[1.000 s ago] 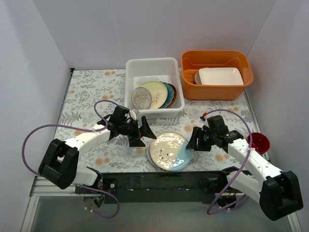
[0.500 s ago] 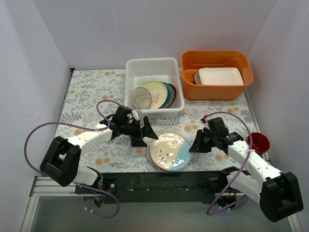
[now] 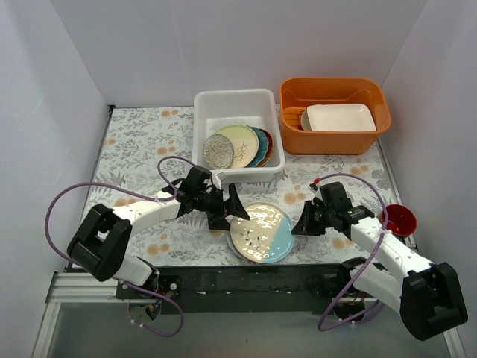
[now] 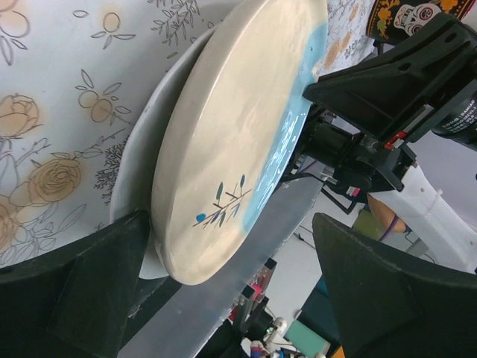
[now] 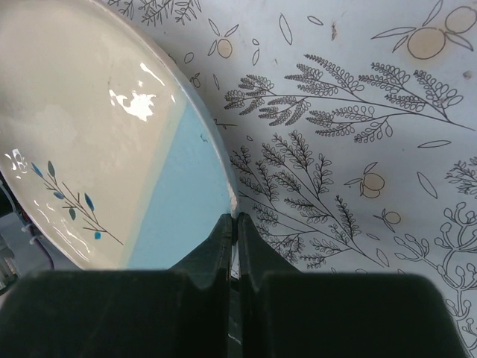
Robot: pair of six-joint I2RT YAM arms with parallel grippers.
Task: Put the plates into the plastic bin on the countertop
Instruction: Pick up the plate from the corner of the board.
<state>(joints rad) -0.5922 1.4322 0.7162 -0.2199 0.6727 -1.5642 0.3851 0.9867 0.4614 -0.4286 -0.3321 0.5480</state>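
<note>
Where light hits, plate (image 3: 260, 232) glossy: cream, light-blue wedge, leaf sprigs.

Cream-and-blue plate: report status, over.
Left end effector open at plate rim. Right end effector shut at opposite edge. Plate atop second plate, outside plastic bin.

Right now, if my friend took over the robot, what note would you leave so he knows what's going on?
Left pincer: open wide, straddling the left edge of the cream-and-blue plate.
Right pincer: shut, tips against that plate's right rim, gripping it.
Things: that plate lies on the countertop on top of a paler plate. In the plastic bin, four plates lean together.
Done: four plates are in the bin.
Left: put the two stacked plates in the bin.
</note>
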